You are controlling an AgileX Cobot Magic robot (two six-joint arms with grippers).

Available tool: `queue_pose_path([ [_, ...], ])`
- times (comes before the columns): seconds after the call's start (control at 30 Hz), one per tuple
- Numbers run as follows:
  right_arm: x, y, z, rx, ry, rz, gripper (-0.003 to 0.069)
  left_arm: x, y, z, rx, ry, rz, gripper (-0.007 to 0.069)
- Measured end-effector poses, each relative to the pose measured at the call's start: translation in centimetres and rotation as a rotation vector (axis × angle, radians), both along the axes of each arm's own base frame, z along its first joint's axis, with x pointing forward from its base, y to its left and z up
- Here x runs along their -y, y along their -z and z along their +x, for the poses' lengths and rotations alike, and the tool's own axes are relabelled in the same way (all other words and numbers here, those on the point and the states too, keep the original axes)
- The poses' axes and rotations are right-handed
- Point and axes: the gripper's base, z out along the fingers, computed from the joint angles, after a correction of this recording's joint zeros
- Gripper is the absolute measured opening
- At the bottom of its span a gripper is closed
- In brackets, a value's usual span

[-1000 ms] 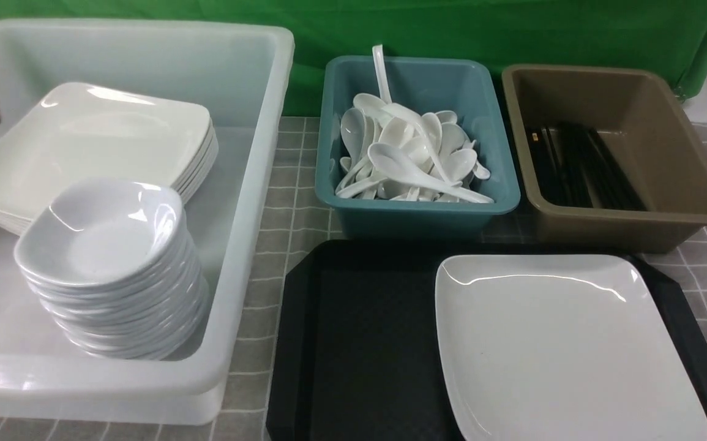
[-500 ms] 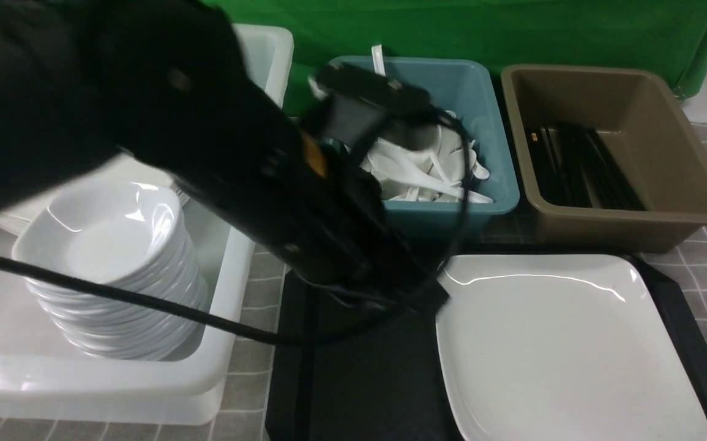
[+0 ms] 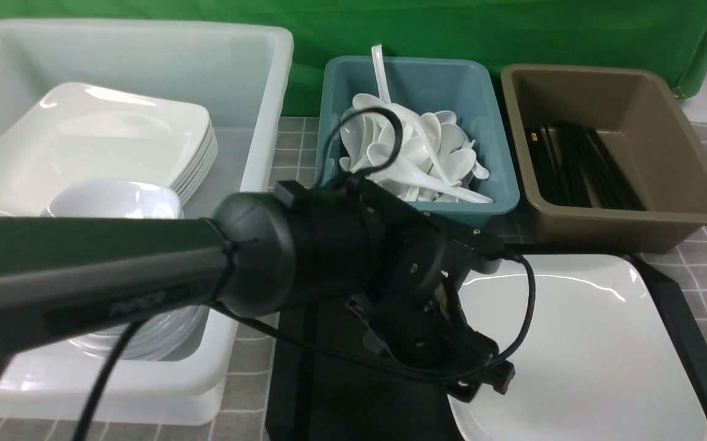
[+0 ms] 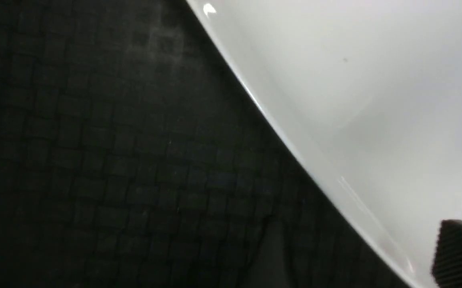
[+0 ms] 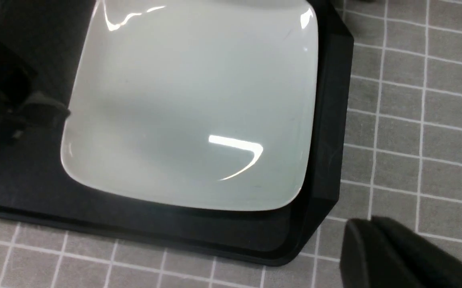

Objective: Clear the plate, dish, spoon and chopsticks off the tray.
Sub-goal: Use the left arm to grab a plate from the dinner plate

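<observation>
- Since the earlier frame, the left arm (image 3: 304, 257) has moved lower and to the right; its gripper (image 3: 485, 386) is now at the near part of the plate's left edge.
- The fingers of this gripper stand apart, one on each side of the edge; if they touch it, I cannot tell.
- The plate (image 3: 586, 343) lies mostly to the right of this gripper, on the black tray (image 3: 359, 404).
- Under and around the tray is a grey cloth with white grid lines (image 3: 246, 373).
- Beyond the gripper, at the back, there hangs a green cloth (image 3: 482, 30).
- To its left is the white tub (image 3: 270, 104), with stacked plates (image 3: 114, 141) and bowls (image 3: 120, 196); the arm covers part of them.
- Beyond it stands the teal bin (image 3: 488, 122) of white spoons (image 3: 414, 165); beyond and right, the brown bin (image 3: 684, 159) with black sticks (image 3: 592, 171).
- A black cable (image 3: 532, 300) loops beside it, across the plate.
- The right gripper (image 5: 369, 224) is closed, beside the tray's corner in its wrist view.
</observation>
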Motion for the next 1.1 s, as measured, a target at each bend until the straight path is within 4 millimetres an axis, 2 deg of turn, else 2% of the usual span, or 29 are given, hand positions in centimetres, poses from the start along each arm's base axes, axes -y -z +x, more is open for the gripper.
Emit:
queue_pose_path([
  [0.07,0.0,0.0,0.0,0.003,-0.001,0.003,0.0037,0.6,1.0,0.2,-0.03,-0.038,-0.034,0.058],
  [0.17,0.0,0.0,0.1,0.008,-0.002,0.005,0.0037,0.9,2.5,0.2,-0.071,-0.063,-0.037,0.0589],
  [0.33,-0.1,-0.1,0.1,0.021,-0.003,0.008,0.0037,1.4,3.2,0.3,-0.109,-0.104,-0.072,0.0517],
  [0.5,-0.1,-0.2,0.2,0.027,-0.004,0.011,0.0037,1.5,3.5,0.4,-0.151,-0.166,-0.105,0.022],
  [0.6,-0.1,-0.2,0.2,0.027,-0.004,0.011,0.0037,1.8,3.3,0.5,-0.157,-0.196,-0.141,0.0127],
  [0.7,-0.1,-0.2,0.2,0.027,-0.004,0.011,0.0037,1.9,3.2,0.5,-0.163,-0.203,-0.153,0.0087],
  [0.8,-0.1,-0.2,0.2,0.027,-0.006,0.01,0.0038,1.1,2.2,0.9,-0.16,-0.207,-0.148,0.0086],
  [0.93,-0.1,-0.2,0.2,0.031,-0.006,0.011,0.0038,-0.3,-0.5,1.6,-0.112,-0.213,-0.182,0.0051],
  [1.1,-0.1,-0.2,0.3,0.038,-0.007,0.012,0.0038,-2.1,-2.8,2.4,-0.09,-0.241,-0.204,0.0034],
])
